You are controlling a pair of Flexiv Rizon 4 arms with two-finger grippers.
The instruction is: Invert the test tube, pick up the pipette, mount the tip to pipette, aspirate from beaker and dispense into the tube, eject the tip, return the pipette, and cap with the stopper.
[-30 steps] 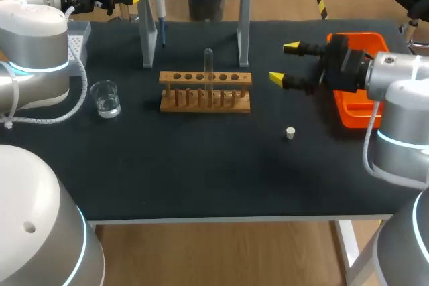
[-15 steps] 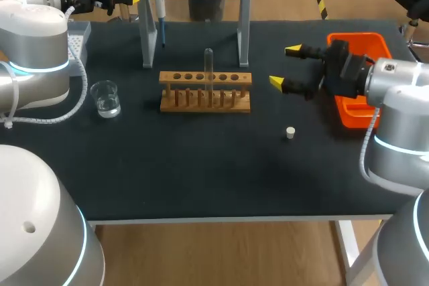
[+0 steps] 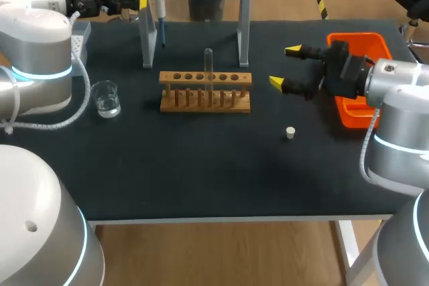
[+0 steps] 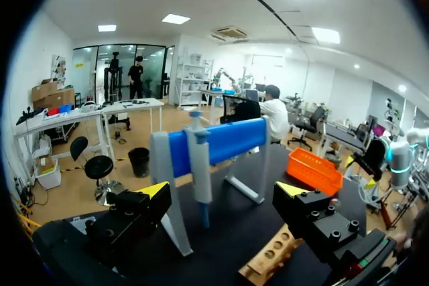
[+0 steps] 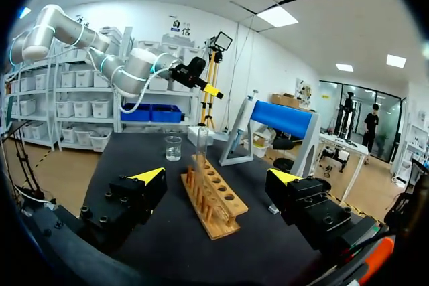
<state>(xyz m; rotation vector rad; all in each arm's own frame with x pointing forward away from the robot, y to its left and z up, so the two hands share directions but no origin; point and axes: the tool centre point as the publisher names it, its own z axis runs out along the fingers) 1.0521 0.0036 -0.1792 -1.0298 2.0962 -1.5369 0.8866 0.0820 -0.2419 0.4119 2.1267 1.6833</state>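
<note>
Pipette (image 4: pixel 200 165) just ahead of left hand (image 4: pixel 223 191), fingers (image 4: pixel 155 191) apart

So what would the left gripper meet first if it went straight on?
Probably the pipette hanging on the stand: it sits ahead of the left gripper, in line with the gap between its open fingers, though depth is unclear.

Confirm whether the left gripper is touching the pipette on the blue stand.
Apart. The left wrist view shows the pipette hanging on the stand ahead of the left gripper, with clear space between it and both open fingers.
</note>
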